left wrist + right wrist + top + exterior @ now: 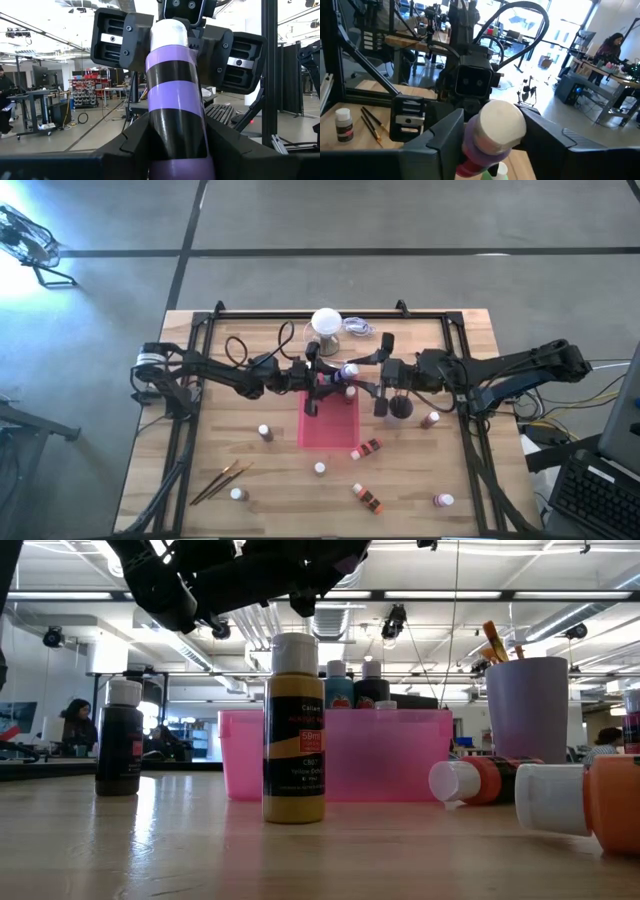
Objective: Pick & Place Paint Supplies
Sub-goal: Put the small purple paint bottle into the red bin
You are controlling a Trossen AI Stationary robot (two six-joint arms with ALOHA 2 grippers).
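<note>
Wooden tabletop (420, 480), glossy purple bottle (175, 95)

Seven small white-capped paint bottles stood or lay on the bare wood in the high view: one brown bottle (265, 432), a second brown bottle (431, 420), two pale-topped bottles (320, 469) (237, 494), two orange bottles (368, 448) (367, 498) on their sides, and one pink bottle (443, 500). An eighth, the purple bottle (349, 370), was up between the two arms, the left arm (220, 375) and the right arm (500, 370). Two brushes (222, 480) lay together. There was one pink tray (345, 430), with three bottle caps (338, 668) (372, 667) showing above it in the low view. One white ball-topped stand (327, 323) and one lilac cup (527, 725) were there. Two people (75, 720) (605, 740) sat beyond the table.
</note>
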